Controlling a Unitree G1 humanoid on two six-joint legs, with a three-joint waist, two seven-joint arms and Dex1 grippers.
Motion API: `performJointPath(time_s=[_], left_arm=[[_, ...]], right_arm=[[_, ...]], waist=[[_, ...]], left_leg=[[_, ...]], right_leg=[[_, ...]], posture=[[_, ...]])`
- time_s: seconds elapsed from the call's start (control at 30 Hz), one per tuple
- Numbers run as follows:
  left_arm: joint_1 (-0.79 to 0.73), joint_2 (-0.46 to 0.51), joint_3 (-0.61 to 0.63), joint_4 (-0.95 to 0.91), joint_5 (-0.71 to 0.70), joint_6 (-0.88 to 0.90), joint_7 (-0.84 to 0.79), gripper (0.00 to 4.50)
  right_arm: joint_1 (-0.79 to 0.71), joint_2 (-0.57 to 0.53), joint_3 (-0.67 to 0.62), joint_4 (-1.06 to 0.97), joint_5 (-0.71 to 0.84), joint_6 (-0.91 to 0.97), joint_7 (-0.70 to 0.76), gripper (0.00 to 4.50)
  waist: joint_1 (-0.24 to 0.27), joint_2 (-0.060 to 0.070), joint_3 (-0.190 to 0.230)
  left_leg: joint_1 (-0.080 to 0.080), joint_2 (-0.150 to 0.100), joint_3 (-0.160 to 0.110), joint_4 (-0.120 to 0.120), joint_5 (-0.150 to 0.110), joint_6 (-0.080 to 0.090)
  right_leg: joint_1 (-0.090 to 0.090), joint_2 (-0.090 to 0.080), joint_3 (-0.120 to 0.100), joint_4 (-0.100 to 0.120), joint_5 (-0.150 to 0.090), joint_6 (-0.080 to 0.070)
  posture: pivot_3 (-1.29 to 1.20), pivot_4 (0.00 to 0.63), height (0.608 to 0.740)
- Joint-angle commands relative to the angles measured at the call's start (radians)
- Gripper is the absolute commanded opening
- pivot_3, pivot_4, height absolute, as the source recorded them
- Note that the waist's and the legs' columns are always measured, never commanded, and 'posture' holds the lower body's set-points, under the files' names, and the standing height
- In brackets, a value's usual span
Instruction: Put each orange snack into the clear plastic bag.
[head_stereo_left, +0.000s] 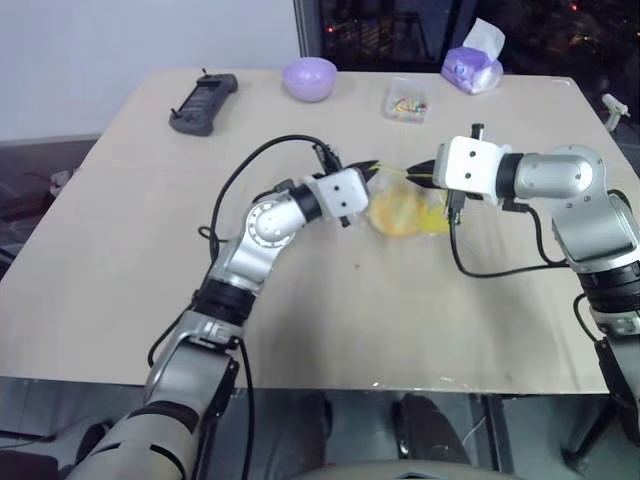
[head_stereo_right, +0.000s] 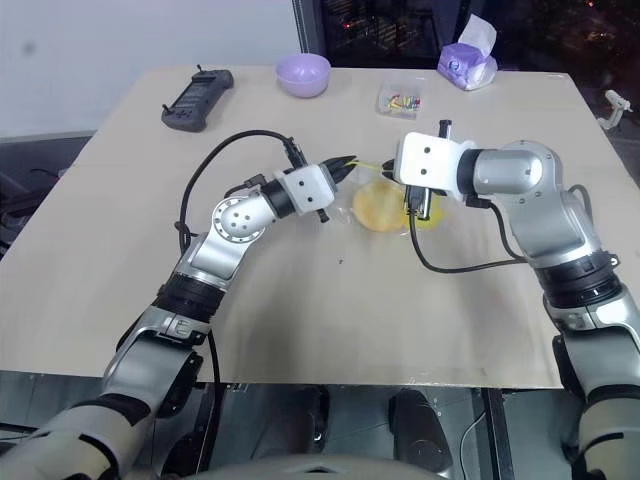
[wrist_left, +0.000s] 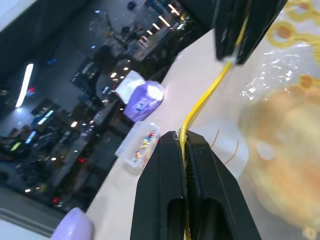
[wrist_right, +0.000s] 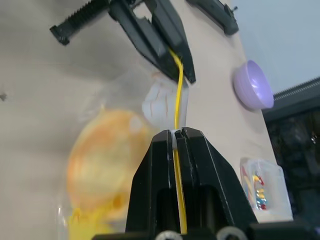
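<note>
A: Starting with the worktop (head_stereo_left: 330, 330): why do we have the bag (head_stereo_left: 412, 208) lifted by its top edge?

B: Both our hands are pinching its yellow zip strip (wrist_left: 200, 107), the left hand (wrist_left: 184, 145) at the strip's nine o'clock end, the right hand (wrist_right: 176, 134) partway along, at the white slider. We'd judge that keeps the edge taut for sealing.

A: And the snack (head_stereo_right: 377, 205)?

B: Already inside, hanging below the strip at six o'clock, seen through the plastic.

A: Any writing?

B: None we can read. The tissue pack (head_stereo_left: 472, 72) at one o'clock shows a mark too small to tell.
</note>
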Motion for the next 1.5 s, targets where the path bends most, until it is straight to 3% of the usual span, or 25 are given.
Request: performJointPath(time_s=[0.03,0.8,1.5], left_arm=[[-0.029,0.022,0.056,0.005,-0.001,-0.021,0.057,0.0],[-0.043,0.026,0.047,0.035,-0.004,-0.041,0.087,0.0],[-0.054,0.02,0.043,0.058,0.004,-0.044,0.093,0.0]], right_arm=[[0.012,-0.061,-0.07,0.01,-0.002,0.015,-0.001,0.03],[0.084,-0.23,-0.128,0.025,0.009,0.062,0.019,0.03],[0.069,-0.235,-0.119,0.064,-0.014,0.051,-0.022,0.03]], waist=[[0.0,0.0,0.0],[0.001,0.0,0.0],[0.0,0.0,0.0]], left_leg=[[0.0,0.0,0.0,0.0,0.0,0.0],[0.0,0.0,0.0,0.0,0.0,0.0],[0.0,0.0,0.001,0.0,0.0,0.0]], right_leg=[[0.0,0.0,0.0,0.0,0.0,0.0],[0.0,0.0,0.0,0.0,0.0,0.0],[0.0,0.0,0.0,0.0,0.0,0.0]], posture=[[0.0,0.15,0.74],[0.0,0.15,0.74],[0.0,0.15,0.74]])
